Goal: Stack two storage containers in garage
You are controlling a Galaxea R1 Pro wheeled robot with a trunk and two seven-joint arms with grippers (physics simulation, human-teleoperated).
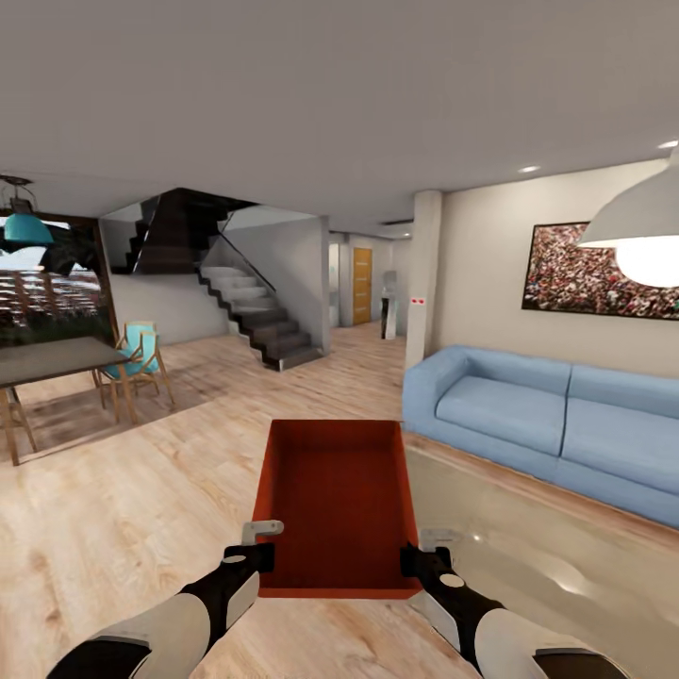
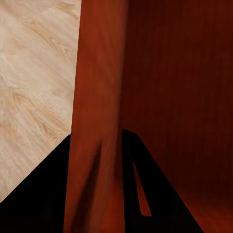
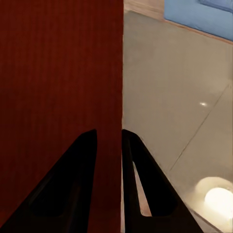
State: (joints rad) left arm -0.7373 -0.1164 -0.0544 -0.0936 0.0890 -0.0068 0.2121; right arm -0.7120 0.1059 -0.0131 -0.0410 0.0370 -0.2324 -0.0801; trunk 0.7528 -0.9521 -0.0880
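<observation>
We hold one orange-red rectangular open-topped storage container [image 1: 337, 505] out in front of us above the light wood plank floor [image 1: 141, 490] of the living room — its left wall is pinched in our left gripper [image 1: 259, 545], its right wall in our right gripper [image 1: 422, 549]. The blue corner sofa [image 1: 547, 424] sits just beyond its right side, a glossy pale table [image 1: 528, 547] below.

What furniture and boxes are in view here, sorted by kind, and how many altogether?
Orange-red storage container, held by the left gripper and right gripper: 1
Blue sofa: 1
Dining table: 1
Blue chair: 1
Pendant lamps: 2
Glossy pale table: 1
Total: 7
</observation>
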